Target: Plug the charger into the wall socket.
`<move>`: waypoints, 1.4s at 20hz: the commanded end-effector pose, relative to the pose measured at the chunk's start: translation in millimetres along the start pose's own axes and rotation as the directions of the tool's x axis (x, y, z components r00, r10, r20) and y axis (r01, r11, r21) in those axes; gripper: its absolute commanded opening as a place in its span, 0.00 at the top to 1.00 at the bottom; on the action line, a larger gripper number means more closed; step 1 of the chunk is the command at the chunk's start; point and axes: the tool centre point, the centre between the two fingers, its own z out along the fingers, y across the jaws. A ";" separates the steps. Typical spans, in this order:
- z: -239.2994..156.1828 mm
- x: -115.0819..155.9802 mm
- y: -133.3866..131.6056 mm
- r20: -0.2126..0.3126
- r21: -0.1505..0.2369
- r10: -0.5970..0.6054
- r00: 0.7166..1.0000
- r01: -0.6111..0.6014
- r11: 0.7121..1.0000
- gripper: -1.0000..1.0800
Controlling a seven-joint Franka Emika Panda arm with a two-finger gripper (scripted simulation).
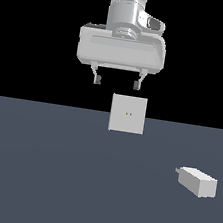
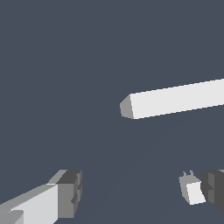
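The wall socket [image 1: 128, 114] is a flat white square plate standing upright on the dark floor, with two tiny yellowish dots at its centre. In the wrist view the wall socket [image 2: 175, 99] shows edge-on as a long white bar. The charger [image 1: 197, 181], a small light-grey block with a short stub, lies on the floor toward the exterior view's right, apart from the socket. The wrist view shows the charger [image 2: 191, 191] close beside one fingertip [image 2: 214, 188]. My gripper [image 1: 117, 82] hangs high above the socket, open and holding nothing; the gripper [image 2: 142, 192] is well above the floor.
A flat dark grey-blue floor [image 1: 48, 175] spreads across the lower half of the exterior view, with black background behind it. Nothing other than the socket and the charger stands on it.
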 end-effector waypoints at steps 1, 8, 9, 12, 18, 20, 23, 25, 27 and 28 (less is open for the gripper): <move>0.0 0.0 0.0 0.000 0.000 0.000 1.000 0.000 1.000 0.04; 4.6 -6.5 6.1 -0.007 0.001 -0.009 1.000 0.009 1.000 0.04; 6.1 -8.5 8.1 -0.009 0.001 -0.012 1.000 0.012 1.000 0.04; 11.9 -16.3 15.8 -0.017 0.002 -0.023 1.000 0.023 1.000 0.04; 29.9 -38.9 39.7 -0.041 0.005 -0.057 0.997 0.058 0.998 0.04; 37.5 -47.7 49.9 -0.051 0.006 -0.072 0.996 0.072 0.997 0.04; 50.2 -61.5 66.6 -0.068 0.007 -0.094 0.993 0.095 0.995 0.04; 58.9 -70.2 78.0 -0.079 0.007 -0.109 0.991 0.110 0.994 0.04; 67.2 -78.0 88.8 -0.089 0.008 -0.123 0.988 0.125 0.992 0.04; 71.2 -81.6 94.0 -0.094 0.008 -0.130 0.987 0.131 0.991 0.04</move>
